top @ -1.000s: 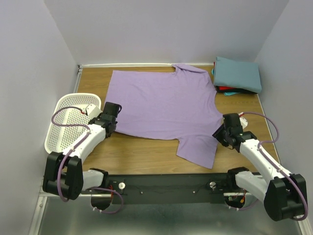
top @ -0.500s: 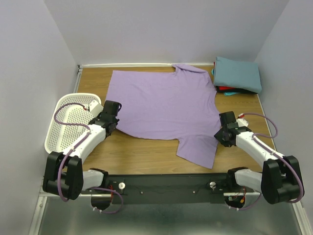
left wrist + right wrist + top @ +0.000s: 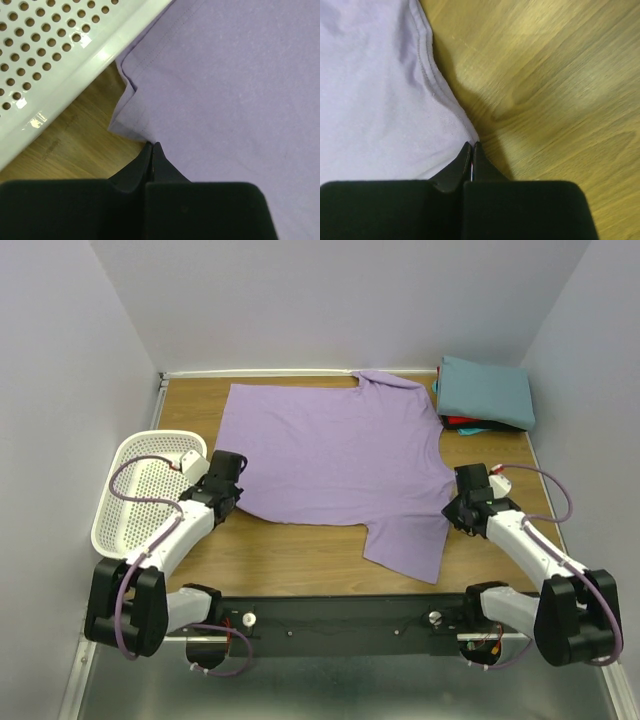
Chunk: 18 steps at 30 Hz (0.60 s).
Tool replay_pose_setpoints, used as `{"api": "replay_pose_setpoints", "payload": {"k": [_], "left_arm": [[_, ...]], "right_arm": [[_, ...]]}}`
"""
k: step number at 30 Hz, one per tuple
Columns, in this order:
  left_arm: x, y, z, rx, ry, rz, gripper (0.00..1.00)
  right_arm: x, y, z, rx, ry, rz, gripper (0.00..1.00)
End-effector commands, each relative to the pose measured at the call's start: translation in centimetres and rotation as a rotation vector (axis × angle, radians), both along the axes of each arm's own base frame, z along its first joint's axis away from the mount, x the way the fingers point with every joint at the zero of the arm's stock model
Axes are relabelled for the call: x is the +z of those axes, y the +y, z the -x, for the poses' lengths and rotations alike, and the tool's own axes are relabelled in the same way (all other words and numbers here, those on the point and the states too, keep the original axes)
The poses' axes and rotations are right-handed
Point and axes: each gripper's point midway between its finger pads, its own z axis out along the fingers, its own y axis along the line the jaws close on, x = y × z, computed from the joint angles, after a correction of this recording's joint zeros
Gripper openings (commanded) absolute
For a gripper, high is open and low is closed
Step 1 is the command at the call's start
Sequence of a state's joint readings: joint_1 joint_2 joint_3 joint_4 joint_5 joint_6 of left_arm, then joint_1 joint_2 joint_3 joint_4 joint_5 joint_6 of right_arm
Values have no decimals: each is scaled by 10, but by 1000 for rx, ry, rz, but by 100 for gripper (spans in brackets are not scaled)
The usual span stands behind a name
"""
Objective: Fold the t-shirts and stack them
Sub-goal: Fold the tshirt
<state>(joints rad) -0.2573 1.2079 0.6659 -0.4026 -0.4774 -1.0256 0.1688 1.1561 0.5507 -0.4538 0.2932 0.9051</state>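
Note:
The large lavender t-shirt (image 3: 340,455) lies spread flat on the wooden table, collar toward the far right. My left gripper (image 3: 236,501) is shut on its near-left hem corner, where the cloth (image 3: 225,85) puckers into my tips (image 3: 151,145). My right gripper (image 3: 451,510) is shut on the shirt's right edge by the near sleeve; the cloth (image 3: 375,100) runs into the closed tips (image 3: 471,144). A folded teal t-shirt (image 3: 487,390) lies on a folded red one (image 3: 468,424) at the far right corner.
A white perforated basket (image 3: 140,490) stands at the table's left edge, right beside my left gripper; its rim (image 3: 75,65) touches the shirt's hem. Walls enclose the table on the left, back and right. Bare wood (image 3: 560,75) lies right of the shirt.
My right gripper has shifted a little to the right. My left gripper has barely moved at the hem corner. The shirt still lies flat.

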Motion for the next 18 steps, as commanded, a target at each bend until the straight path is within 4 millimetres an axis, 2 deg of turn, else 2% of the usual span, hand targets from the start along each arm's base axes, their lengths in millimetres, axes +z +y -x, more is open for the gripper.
{"api": "replay_pose_setpoints", "payload": {"k": [1, 5, 13, 18], "left_arm": [[0, 2, 12, 20, 4, 13, 0], [-3, 2, 20, 29, 16, 28, 0], [7, 4, 36, 52, -13, 63, 0], [6, 5, 39, 48, -28, 62, 0]], "right_arm": [[14, -12, 5, -2, -14, 15, 0], [27, -19, 12, -11, -30, 23, 0], [45, -7, 21, 1, -50, -55, 0], [60, -9, 23, 6, -81, -46, 1]]}}
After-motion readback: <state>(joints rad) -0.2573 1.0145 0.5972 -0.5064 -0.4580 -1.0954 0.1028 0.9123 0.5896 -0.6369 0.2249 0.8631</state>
